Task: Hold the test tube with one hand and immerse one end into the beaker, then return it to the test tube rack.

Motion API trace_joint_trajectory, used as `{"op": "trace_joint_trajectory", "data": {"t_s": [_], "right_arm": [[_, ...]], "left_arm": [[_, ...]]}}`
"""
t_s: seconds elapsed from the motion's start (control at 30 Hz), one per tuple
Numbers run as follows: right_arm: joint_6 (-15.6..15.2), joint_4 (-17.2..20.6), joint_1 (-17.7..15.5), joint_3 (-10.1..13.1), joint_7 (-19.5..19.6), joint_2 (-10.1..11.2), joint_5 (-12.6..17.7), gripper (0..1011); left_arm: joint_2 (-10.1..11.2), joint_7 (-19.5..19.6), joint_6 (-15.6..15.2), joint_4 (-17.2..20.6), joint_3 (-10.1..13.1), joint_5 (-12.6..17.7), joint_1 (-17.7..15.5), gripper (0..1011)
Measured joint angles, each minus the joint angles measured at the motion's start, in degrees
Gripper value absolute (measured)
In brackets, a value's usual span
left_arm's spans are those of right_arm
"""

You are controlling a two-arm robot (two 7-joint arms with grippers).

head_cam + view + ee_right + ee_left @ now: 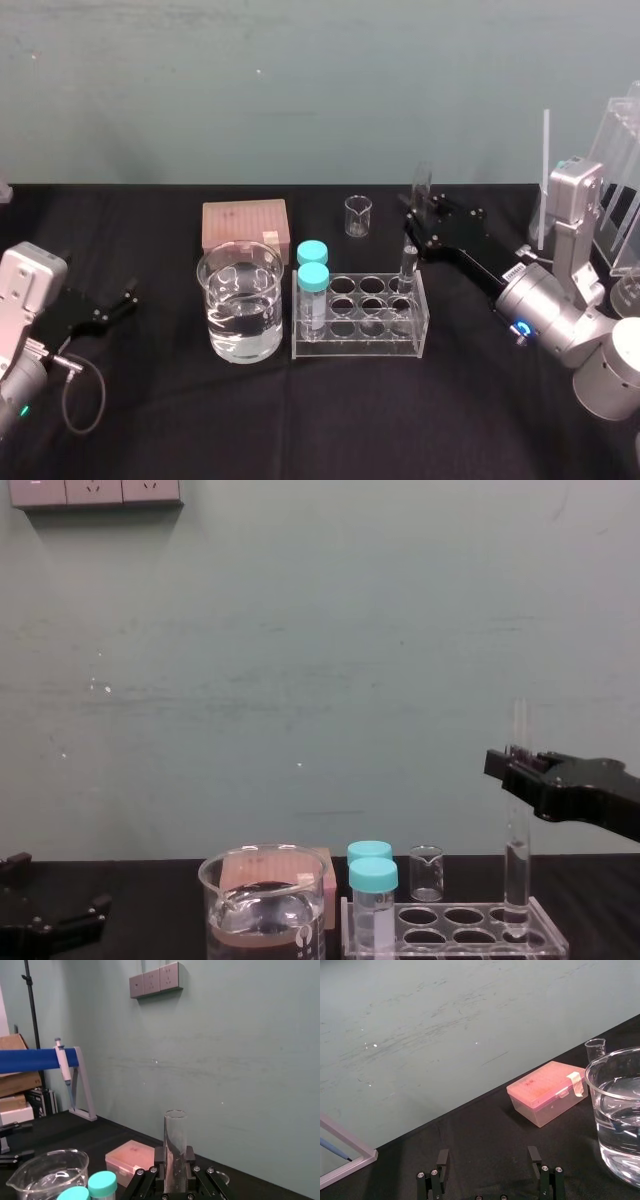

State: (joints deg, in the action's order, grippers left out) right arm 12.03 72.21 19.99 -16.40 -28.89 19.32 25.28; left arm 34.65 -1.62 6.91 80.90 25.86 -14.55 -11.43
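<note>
Against teal wall [300,680], over black cloth [300,420], right end effector [505,763] clamps tube [517,860]; left [488,1151] gapes.

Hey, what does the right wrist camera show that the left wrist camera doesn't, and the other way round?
Right wrist view, not the left: the test tube upright in the right gripper, whose fingers are closed against it. It also has two teal-capped vials, wall sockets and a pipette hung on a blue bar.

Left wrist view, not the right: the left gripper up close, open with nothing between its fingers.

Both: the beaker holding clear liquid, the pink box, the black tabletop and the green wall.
</note>
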Motion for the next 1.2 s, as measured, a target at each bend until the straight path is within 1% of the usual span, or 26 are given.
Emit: {"op": "trace_joint_trajectory", "data": {"t_s": [0.4, 0.83, 1.2], "right_arm": [[1.19, -3.10, 0.77, -0.05, -0.45, -1.20, -0.27, 226], [1.17, -4.26, 0.71, -0.06, -0.76, -1.60, -0.46, 226], [0.43, -5.64, 0.88, -0.48, -0.97, -1.84, -0.74, 226]], "left_arm": [[0.00, 0.00, 0.00, 0.00, 0.00, 0.00, 0.00, 1000], [0.00, 0.00, 0.00, 0.00, 0.00, 0.00, 0.00, 1000], [0.00, 0.00, 0.00, 0.00, 0.00, 0.00, 0.00, 1000]]}}
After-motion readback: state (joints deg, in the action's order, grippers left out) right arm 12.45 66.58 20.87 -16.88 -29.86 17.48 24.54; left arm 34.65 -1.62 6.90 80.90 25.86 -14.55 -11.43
